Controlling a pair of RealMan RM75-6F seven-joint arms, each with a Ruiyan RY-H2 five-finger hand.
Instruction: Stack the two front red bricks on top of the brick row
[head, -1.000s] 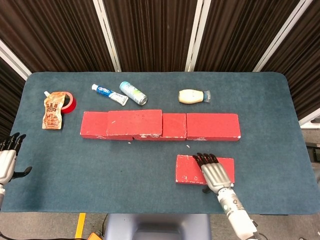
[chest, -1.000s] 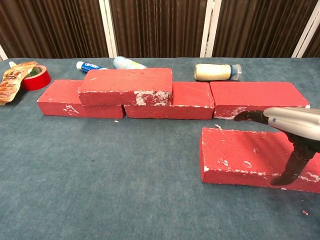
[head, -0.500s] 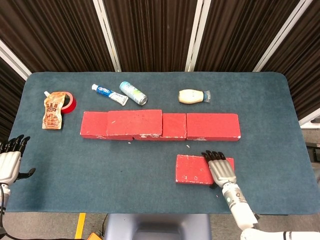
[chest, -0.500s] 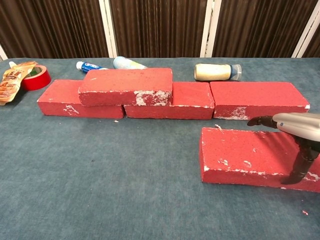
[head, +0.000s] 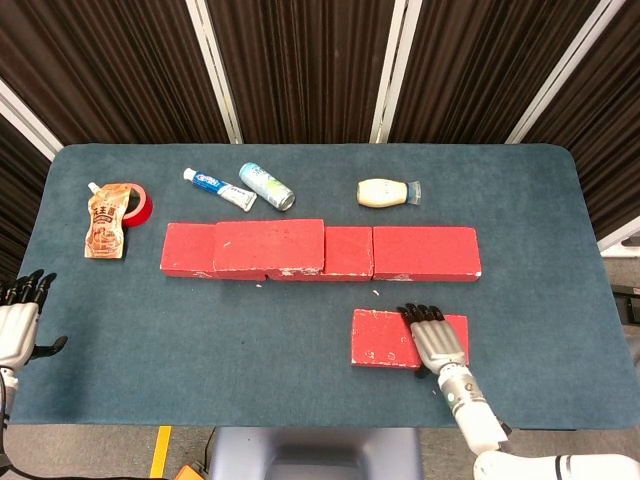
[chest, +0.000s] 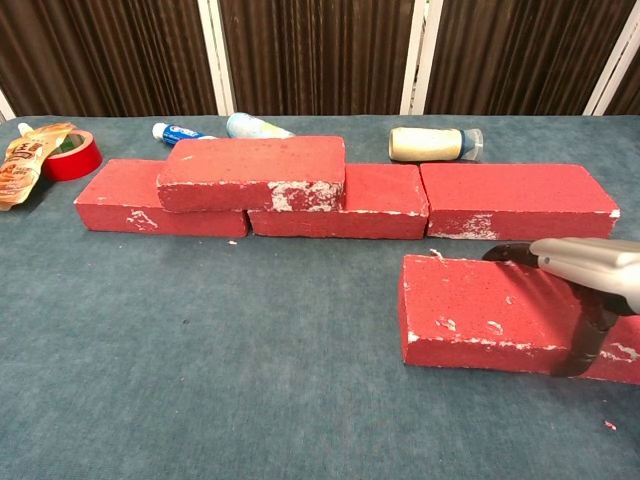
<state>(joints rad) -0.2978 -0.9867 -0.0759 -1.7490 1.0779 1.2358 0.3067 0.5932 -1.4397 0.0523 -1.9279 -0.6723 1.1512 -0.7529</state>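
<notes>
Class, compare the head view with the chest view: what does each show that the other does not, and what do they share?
Only the head view shows the left hand off the table's left edge and the whole table outline. Only the chest view shows the bricks' chipped front faces and the right thumb reaching down the front brick. Both show the brick row, the stacked brick and the right hand over the front brick.

The bench (head: 300, 350) is covered in blue-green cloth. On it lie a row of three red bricks (head: 425, 253), a single red brick (head: 385, 340) in front near the right, a red tape roll (head: 138, 203), a sauce pouch (head: 104, 226), a toothpaste tube (head: 219, 188), a small can (head: 266, 186) and a pale bottle (head: 388, 192).
</notes>
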